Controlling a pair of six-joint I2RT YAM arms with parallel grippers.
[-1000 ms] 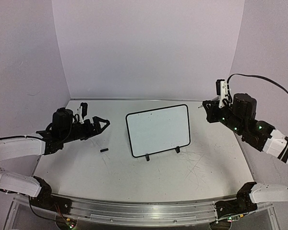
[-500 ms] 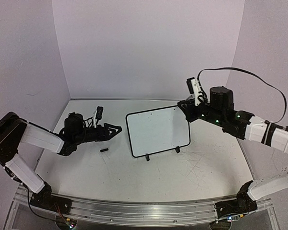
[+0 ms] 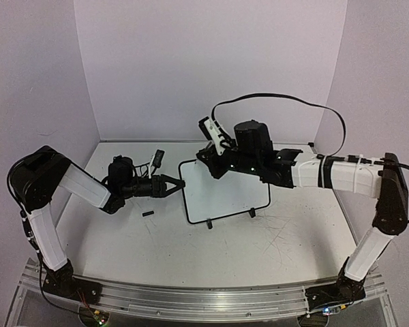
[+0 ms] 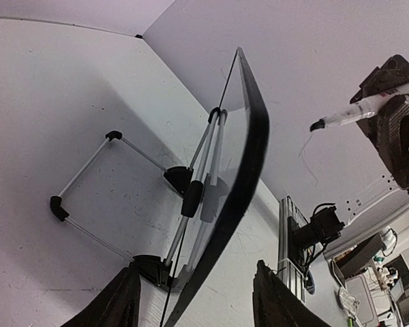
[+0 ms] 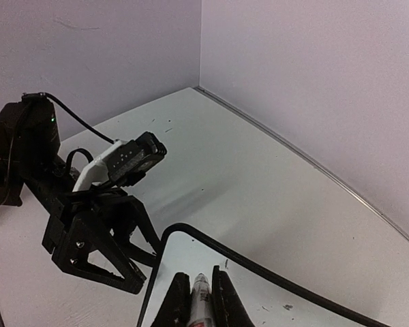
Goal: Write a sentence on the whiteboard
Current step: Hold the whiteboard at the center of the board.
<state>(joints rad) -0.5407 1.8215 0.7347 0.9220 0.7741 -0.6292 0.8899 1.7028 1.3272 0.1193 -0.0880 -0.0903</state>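
The whiteboard (image 3: 228,185) stands tilted on its two black feet at mid-table; its face is blank and no sentence shows on it. My left gripper (image 3: 180,184) sits at the board's left edge. In the left wrist view the black frame (image 4: 249,160) runs between the left gripper's (image 4: 196,269) spread fingers with a gap on each side. My right gripper (image 3: 210,159) hovers over the board's upper left corner, shut on a white marker (image 3: 215,129). The right wrist view has the marker (image 5: 200,300) pinched between the fingers, pointing at that corner (image 5: 169,231).
A small black cap (image 3: 148,214) lies on the scratched tabletop left of the board. The board's wire stand (image 4: 88,184) spreads out behind it. Purple walls close in the back and both sides. The right arm's cable (image 3: 279,99) arcs above the board.
My left arm reached right to the board's left edge and its jaws stayed open around the frame. My right arm swung left across the board to its upper left corner, still holding the marker.
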